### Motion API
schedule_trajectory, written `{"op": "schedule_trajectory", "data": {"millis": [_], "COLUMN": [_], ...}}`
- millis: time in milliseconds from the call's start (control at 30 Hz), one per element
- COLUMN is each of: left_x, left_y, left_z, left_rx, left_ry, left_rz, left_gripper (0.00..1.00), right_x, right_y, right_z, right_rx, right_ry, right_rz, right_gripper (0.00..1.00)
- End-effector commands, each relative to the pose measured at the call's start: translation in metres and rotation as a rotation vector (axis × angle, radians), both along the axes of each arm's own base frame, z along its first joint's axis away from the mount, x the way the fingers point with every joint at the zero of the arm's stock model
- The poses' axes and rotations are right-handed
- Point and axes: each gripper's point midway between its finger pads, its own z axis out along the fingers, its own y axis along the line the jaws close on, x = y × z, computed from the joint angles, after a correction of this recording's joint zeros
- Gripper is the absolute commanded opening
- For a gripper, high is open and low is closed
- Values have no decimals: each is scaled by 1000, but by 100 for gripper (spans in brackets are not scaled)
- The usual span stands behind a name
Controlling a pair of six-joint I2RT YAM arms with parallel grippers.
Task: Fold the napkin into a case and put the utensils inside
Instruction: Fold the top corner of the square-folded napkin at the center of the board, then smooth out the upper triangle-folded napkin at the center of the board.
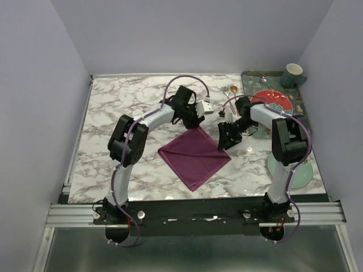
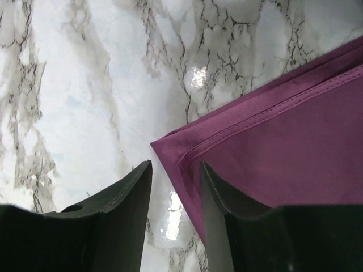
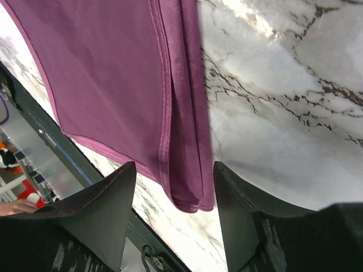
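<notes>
Marble tabletop (image 1: 113, 107) spread between pale walls. At its far right corner sat a tray (image 1: 248, 78) carrying a red plate (image 1: 265, 97) and a mug (image 1: 294, 73). A pale green plate (image 1: 302, 173) lay nearer, partly hidden by the right arm. Two slim utensils (image 1: 231, 90) lay just beside the tray, one silver and one gold. The napkin (image 1: 194, 156) lay folded flat as a diamond at the centre. The left gripper (image 2: 176, 165) stood open, the napkin's far corner just ahead of its fingertips, ungripped. The right gripper (image 3: 174, 165) was open too, straddling the right-hand corner without pinching it.
</notes>
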Motion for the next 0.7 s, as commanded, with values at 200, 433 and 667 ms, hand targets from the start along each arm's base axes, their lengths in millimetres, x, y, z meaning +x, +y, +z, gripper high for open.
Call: {"op": "schedule_trajectory", "data": {"millis": [200,433,667], "left_x": [-13,-102,-165], "left_y": [72,114,131], "left_z": [92,72,43], "left_rx": [-176,-159,-157], "left_ry": [74,241,367], "left_rz": [210,201,208], "left_gripper": [57,57,53], "right_x": [-24,-36,-50], "right_y": [-14,-16,-17], "right_z": [-5,4,-17], "right_rx": [-39,-20,-31], "right_ry": [10,-4,84], "right_rz": [56,91,65], "right_gripper": [81,88,84]}}
